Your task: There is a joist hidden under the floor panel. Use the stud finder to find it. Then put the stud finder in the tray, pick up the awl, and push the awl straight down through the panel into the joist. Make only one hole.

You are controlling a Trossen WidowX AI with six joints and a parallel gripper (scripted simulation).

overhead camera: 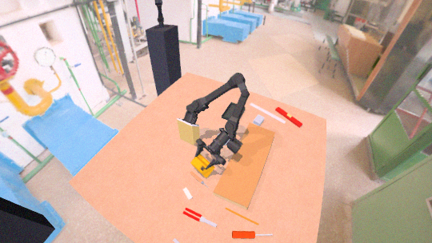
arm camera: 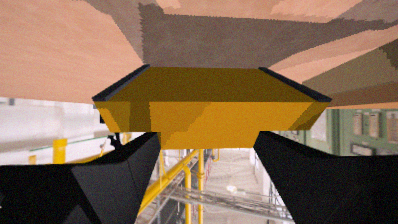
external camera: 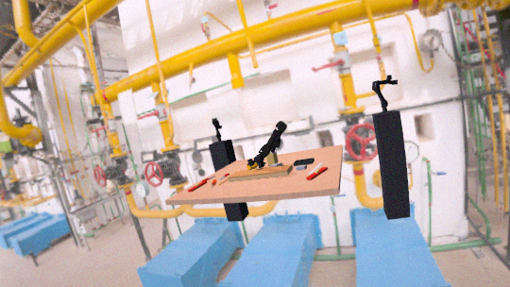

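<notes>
The yellow stud finder (overhead camera: 208,172) (external camera: 251,166) (arm camera: 200,116) is between my gripper's fingers. My gripper (overhead camera: 202,161) (arm camera: 206,129) is shut on its narrower part, low beside the panel's left edge; the gap beneath cannot be judged. The orange-brown floor panel (overhead camera: 250,172) (external camera: 264,175) lies flat on the table. A thin tool (overhead camera: 196,177) with a brownish handle and grey tip, seemingly the awl, lies just in front of the stud finder. A dark flat item (external camera: 303,161), perhaps the tray, lies behind the arm. The joist is hidden.
A tan upright block (overhead camera: 188,133) stands behind the gripper. A grey block (overhead camera: 258,120), white strip (overhead camera: 268,113) and red level (overhead camera: 294,120) lie at the back. Red-handled pliers (overhead camera: 193,212), a thin orange stick (overhead camera: 242,216) and an orange screwdriver (overhead camera: 243,234) lie in front.
</notes>
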